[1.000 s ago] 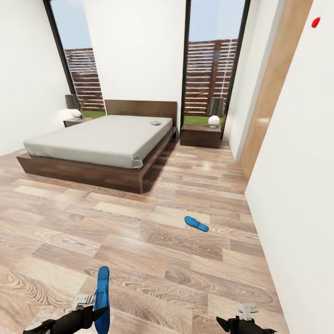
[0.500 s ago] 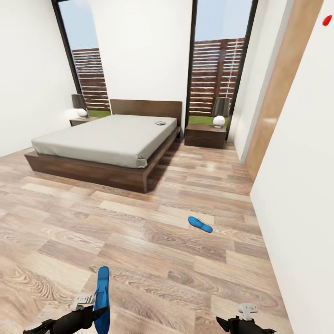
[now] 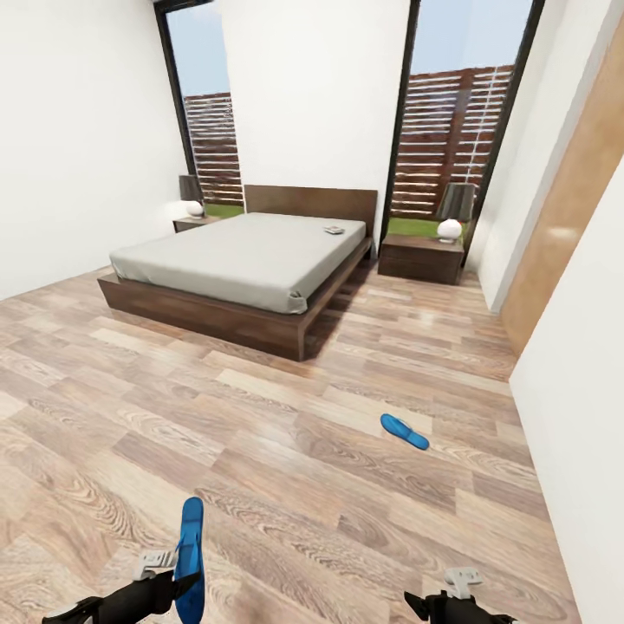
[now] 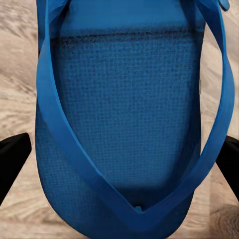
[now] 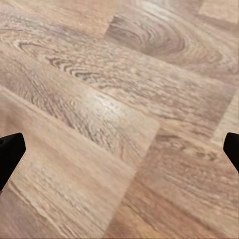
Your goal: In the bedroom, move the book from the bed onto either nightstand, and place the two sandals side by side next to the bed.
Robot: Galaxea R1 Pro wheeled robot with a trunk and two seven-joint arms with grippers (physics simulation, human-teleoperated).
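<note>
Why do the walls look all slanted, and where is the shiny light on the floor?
Head view: the wide lens tilts the walls and window frames outward; the bed casts a dark shadow on the planks beside it. Right wrist view: a pale sheen on the wood floor. Left wrist view: the blue sandal held by the left hand is sharp, its weave visible.

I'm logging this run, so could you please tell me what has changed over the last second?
The whole head view shifted, so the camera turned leftward; nothing itself moved. The left gripper still holds one blue sandal, the other sandal stays on the floor, and the right gripper stays open.
</note>
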